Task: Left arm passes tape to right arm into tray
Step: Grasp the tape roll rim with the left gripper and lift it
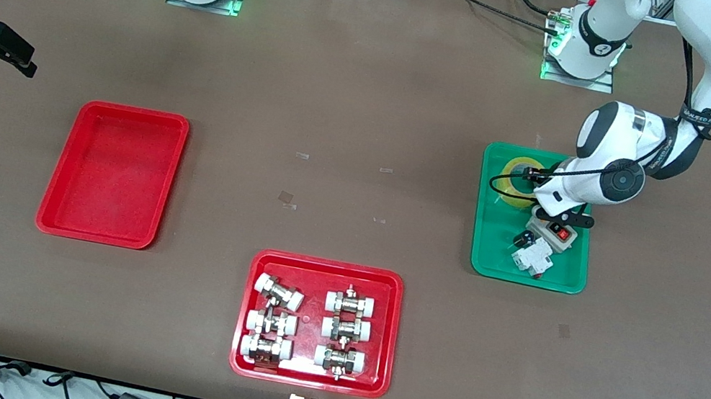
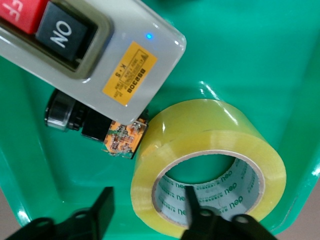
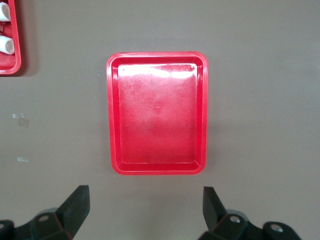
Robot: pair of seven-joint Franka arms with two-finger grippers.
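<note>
Nearest the front camera you have the red tray of pipe fittings (image 1: 318,323), holding six metal fittings with white end caps in two columns of three.

Farther up the table, toward the right arm's end, sits the plain red tray (image 1: 113,173), with nothing in it. Toward the left arm's end sits the green tray (image 1: 491,253), and that is where your tape (image 2: 207,165) is: one yellow roll lying flat at the end of the green tray farthest from the front camera. In the same tray, nearer the camera, you can see a grey switch box (image 2: 87,47) with a red and a black button, a small black part with an orange circuit board (image 2: 95,127) tucked under it and just beside the roll, and a white block (image 1: 532,256).

Your left gripper (image 2: 150,212) is down at the tape with its fingers spread wide, one finger inside the white core and the other outside the yellow wall. It straddles the wall of the roll; the outer finger stands clear of the roll, and whether the inner one touches the core cannot be told.

Your right gripper (image 3: 145,205) waits up in the air at the right arm's end of the table, fingers spread apart and holding nothing, looking down on the plain red tray.

The table is covered in a brown mat with a few small scraps of clear tape stuck on it. Cables and plugs run along its near edge.
</note>
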